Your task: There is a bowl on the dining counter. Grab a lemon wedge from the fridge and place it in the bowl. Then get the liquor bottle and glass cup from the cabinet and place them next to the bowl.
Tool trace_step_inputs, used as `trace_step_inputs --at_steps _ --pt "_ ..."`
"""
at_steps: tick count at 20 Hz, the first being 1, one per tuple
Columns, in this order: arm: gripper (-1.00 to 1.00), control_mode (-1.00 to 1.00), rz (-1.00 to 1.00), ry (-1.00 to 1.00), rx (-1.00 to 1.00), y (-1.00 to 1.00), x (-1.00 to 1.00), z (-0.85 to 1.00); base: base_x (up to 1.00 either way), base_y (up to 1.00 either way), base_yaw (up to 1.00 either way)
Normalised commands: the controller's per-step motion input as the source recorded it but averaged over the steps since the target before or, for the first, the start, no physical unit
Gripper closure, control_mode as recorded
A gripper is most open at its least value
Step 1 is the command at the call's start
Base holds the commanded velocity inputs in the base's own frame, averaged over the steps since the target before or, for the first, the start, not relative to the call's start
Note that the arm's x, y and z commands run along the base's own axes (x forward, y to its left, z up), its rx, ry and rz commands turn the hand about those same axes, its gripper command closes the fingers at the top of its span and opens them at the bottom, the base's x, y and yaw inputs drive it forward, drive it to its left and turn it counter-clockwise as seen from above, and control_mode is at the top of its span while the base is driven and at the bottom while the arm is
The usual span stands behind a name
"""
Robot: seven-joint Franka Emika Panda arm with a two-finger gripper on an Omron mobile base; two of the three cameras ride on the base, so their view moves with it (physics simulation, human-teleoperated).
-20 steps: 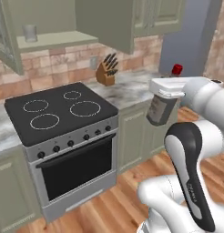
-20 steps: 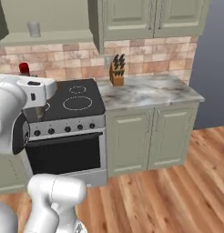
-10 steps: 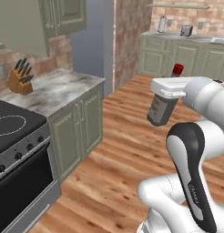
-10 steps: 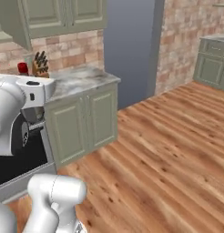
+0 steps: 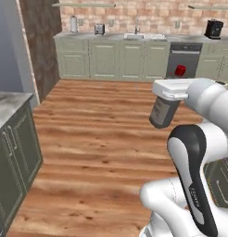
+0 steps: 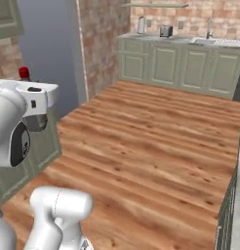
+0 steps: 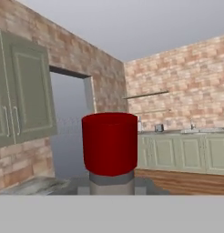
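Observation:
My gripper (image 5: 166, 102) is shut on the liquor bottle (image 5: 161, 112), a dark grey bottle carried tilted at chest height over the wooden floor. Its red cap (image 5: 180, 70) sticks up behind the white hand. In the right base view the liquor bottle (image 6: 38, 122) hangs under the hand at the left, with the red cap (image 6: 24, 73) above it. The hand view looks along the bottle, so the red cap (image 7: 109, 143) stands large in the middle above the grey neck (image 7: 111, 183). The bowl, lemon wedge and glass cup are out of view.
A wide wooden floor (image 5: 97, 134) stretches ahead. Green base cabinets (image 5: 120, 60) with a sink, toaster and coffee machine line the far brick wall. A marble worktop corner (image 5: 7, 104) is close at the left. Green wall cabinet doors (image 7: 22, 100) hang at the left of the hand view.
The whole picture has swung from the stove and knife block to the open floor and far wall, so the base has turned. The bottle stays held in the same pose.

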Motion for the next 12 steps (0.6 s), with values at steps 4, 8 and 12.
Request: trace_step_inputs --at_steps 4,8,12 --pt "1.00 1.00 0.00 0.00 0.00 0.00 0.00 0.00 0.65 0.00 -0.56" --pt "1.00 1.00 0.00 0.00 0.00 0.00 0.00 0.00 0.77 0.01 -0.49" --pt "1.00 1.00 0.00 0.00 0.00 0.00 0.00 0.00 0.90 0.14 -0.43"
